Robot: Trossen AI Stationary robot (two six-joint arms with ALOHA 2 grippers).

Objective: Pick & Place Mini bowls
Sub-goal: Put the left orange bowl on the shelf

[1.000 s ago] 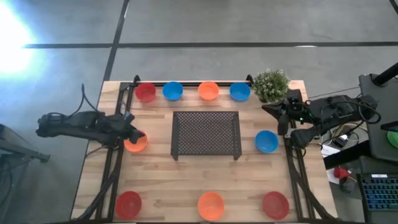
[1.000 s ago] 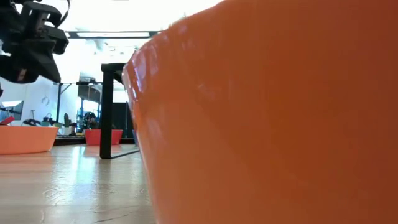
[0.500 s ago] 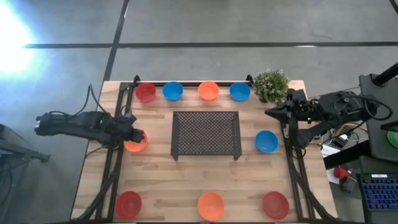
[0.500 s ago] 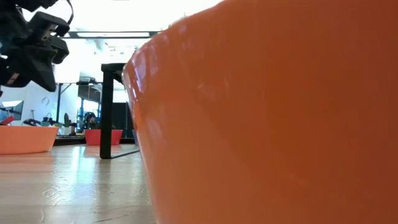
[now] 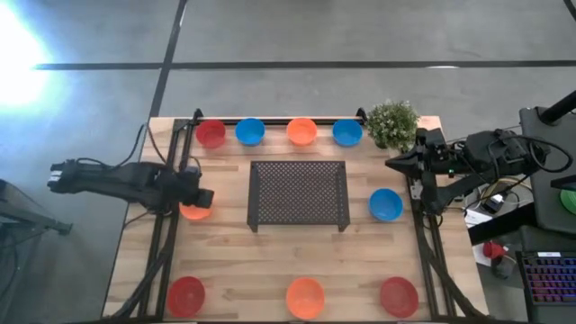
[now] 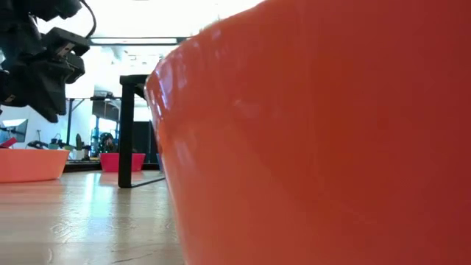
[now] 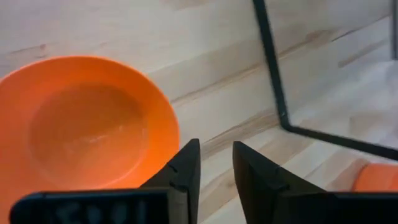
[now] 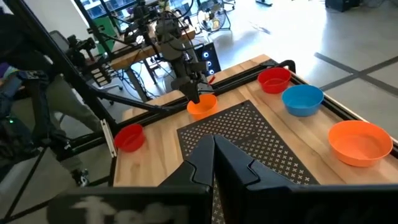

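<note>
Several mini bowls stand on the table. An orange bowl (image 5: pixel 193 211) (image 7: pixel 81 130) (image 6: pixel 26 163) sits near the left edge, on its base. My left gripper (image 5: pixel 203 196) (image 7: pixel 216 165) (image 6: pixel 37 81) hovers above that bowl's rack-side rim, open by a narrow gap and holding nothing. My right gripper (image 5: pixel 391 163) (image 8: pixel 214 146) waits shut near the right edge, beside the potted plant (image 5: pixel 393 122). A blue bowl (image 5: pixel 386 204) lies right of the rack. Red (image 5: pixel 211 133), blue (image 5: pixel 249 131), orange (image 5: pixel 301 131) and blue (image 5: pixel 347 132) bowls line the far edge.
A dark mesh rack (image 5: pixel 298 193) stands at the table's middle. Red (image 5: pixel 186 294), orange (image 5: pixel 304 297) and red (image 5: pixel 399 296) bowls line the near edge; the near orange one (image 6: pixel 316 140) fills most of the low view. Bare wood lies between the rack and the near row.
In the low view my left gripper has sunk lower toward the orange bowl near the left edge. My right arm has drawn back a little toward the table's right edge. No bowl has moved.
</note>
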